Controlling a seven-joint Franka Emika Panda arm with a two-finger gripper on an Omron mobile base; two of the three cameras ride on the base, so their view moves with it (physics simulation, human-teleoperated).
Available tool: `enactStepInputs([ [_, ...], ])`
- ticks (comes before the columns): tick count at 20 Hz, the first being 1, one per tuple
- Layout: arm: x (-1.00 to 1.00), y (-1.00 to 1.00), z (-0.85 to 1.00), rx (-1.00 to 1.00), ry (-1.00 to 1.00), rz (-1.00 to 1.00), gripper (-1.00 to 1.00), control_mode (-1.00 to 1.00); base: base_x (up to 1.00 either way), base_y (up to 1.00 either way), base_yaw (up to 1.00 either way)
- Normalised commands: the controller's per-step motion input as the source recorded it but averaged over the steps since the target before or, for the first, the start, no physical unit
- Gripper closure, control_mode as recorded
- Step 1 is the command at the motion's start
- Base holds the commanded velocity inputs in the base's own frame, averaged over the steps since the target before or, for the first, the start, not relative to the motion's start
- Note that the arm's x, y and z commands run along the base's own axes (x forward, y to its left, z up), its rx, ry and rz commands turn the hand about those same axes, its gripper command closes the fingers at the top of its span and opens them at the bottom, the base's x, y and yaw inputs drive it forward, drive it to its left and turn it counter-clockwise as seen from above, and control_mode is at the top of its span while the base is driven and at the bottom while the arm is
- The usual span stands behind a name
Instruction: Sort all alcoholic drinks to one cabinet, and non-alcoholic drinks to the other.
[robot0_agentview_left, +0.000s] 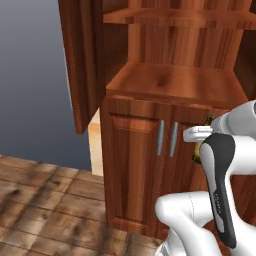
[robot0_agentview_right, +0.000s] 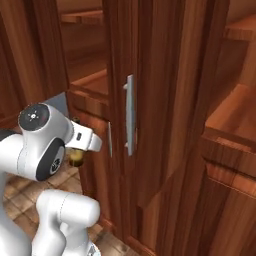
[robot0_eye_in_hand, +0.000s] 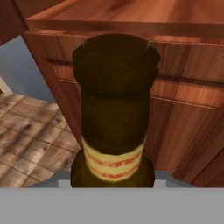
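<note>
A dark amber-brown glass bottle (robot0_eye_in_hand: 114, 109) with a yellow and red band on its neck stands close up in the hand view. It is one of the alcoholic drinks. My gripper (robot0_agentview_right: 79, 145) is shut on it, and the fingers are hidden behind the bottle and the hand. In the left base view a bit of the bottle (robot0_agentview_left: 198, 150) peeks out beside the forearm, in front of the reddish-brown wooden cabinet (robot0_agentview_left: 170, 82). The bottle hangs at about the level of the lower doors, below the wide plank shelf.
The cabinet's upper left door (robot0_agentview_left: 82, 60) stands open, baring the shelves. Two silver bar handles (robot0_agentview_left: 166, 138) sit on the shut lower doors. A tall door panel with a silver handle (robot0_agentview_right: 130, 115) rises close on the right. Wooden floor (robot0_agentview_left: 45, 200) lies to the left.
</note>
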Motion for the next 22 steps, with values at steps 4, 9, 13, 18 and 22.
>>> enactStepInputs([
  [4,0.00,0.00,0.00,0.00,0.00,0.00,1.00,1.00,0.66,0.35,-0.35],
  [9,0.00,0.00,0.00,0.00,0.00,0.00,1.00,1.00,0.50,0.11,-0.34],
  [13,0.00,0.00,0.00,0.00,0.00,0.00,1.00,1.00,0.32,0.02,-0.35],
  [18,0.00,0.00,0.00,0.00,0.00,0.00,1.00,1.00,0.36,0.25,-0.22],
  [22,0.00,0.00,0.00,0.00,0.00,0.00,1.00,1.00,0.43,0.17,-0.22],
])
